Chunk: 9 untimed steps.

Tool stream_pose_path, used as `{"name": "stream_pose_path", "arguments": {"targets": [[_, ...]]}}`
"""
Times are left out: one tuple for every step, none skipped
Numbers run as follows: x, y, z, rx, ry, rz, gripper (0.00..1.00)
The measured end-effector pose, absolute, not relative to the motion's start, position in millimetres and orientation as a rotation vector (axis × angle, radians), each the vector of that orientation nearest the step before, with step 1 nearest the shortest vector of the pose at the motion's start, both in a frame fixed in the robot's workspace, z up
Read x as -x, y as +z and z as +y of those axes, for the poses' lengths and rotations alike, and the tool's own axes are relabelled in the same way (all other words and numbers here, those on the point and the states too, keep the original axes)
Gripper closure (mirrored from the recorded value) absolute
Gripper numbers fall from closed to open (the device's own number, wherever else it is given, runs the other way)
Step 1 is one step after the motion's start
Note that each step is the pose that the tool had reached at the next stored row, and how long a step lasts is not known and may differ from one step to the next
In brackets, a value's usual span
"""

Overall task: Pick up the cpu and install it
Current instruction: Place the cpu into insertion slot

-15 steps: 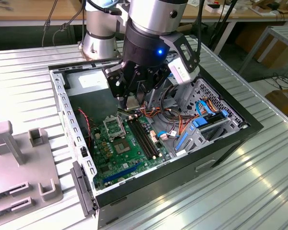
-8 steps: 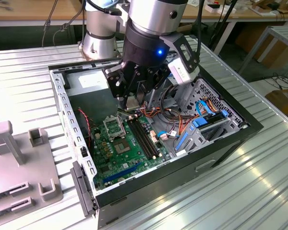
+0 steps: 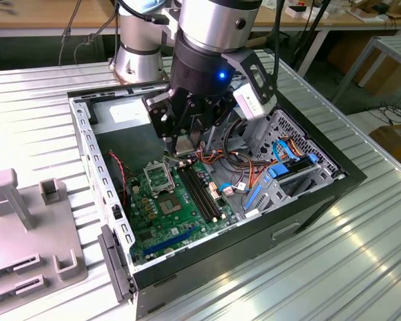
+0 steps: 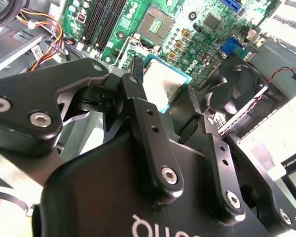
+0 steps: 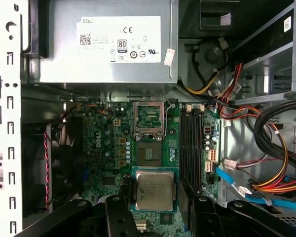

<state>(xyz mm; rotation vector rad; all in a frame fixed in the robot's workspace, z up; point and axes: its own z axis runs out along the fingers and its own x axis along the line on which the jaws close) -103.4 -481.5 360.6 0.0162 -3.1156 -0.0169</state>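
My gripper (image 5: 154, 198) is shut on the cpu (image 5: 154, 189), a flat square chip with a dull silvery top and a green rim, gripped by two opposite edges between black fingers (image 5: 119, 212). In the exterior view the gripper (image 3: 187, 146) hangs inside the open computer case with the cpu (image 3: 184, 145) a little above the green motherboard (image 3: 154, 231). The open socket (image 5: 149, 150) lies on the board apart from the chip, its hinged metal frame (image 5: 149, 118) folded back. In the second wrist view the cpu (image 4: 164, 84) sits between the fingers (image 4: 138, 106), with the socket (image 4: 158, 24) beyond it.
Long black memory slots (image 5: 190, 143) run beside the socket. A grey power supply (image 5: 103, 39) fills the case's far end. Coloured cables (image 5: 266, 148) and a blue drive bay (image 3: 287, 174) crowd one side, a fan (image 4: 237, 94) the other. A grey fixture (image 3: 27, 227) stands at the exterior view's left.
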Motion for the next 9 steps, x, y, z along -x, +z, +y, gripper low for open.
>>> {"name": "stream_pose_path", "arguments": {"targets": [[103.4, 358.6, -481.5, -0.016, -0.017, -3.116, 0.53], [103.4, 354.4, -481.5, -0.016, -0.017, -3.116, 0.53], [103.4, 351.3, -481.5, -0.019, -0.017, -3.116, 0.53], [103.4, 349.3, -481.5, -0.021, -0.017, -3.116, 0.53], [103.4, 347.3, -481.5, -0.022, -0.017, -3.116, 0.53], [103.4, 345.2, -481.5, -0.022, -0.017, -3.116, 0.53], [103.4, 343.3, -481.5, -0.022, -0.017, -3.116, 0.53], [103.4, 340.6, -481.5, -0.022, -0.017, -3.116, 0.53], [103.4, 338.8, -481.4, -0.022, -0.017, -3.116, 0.53]]}}
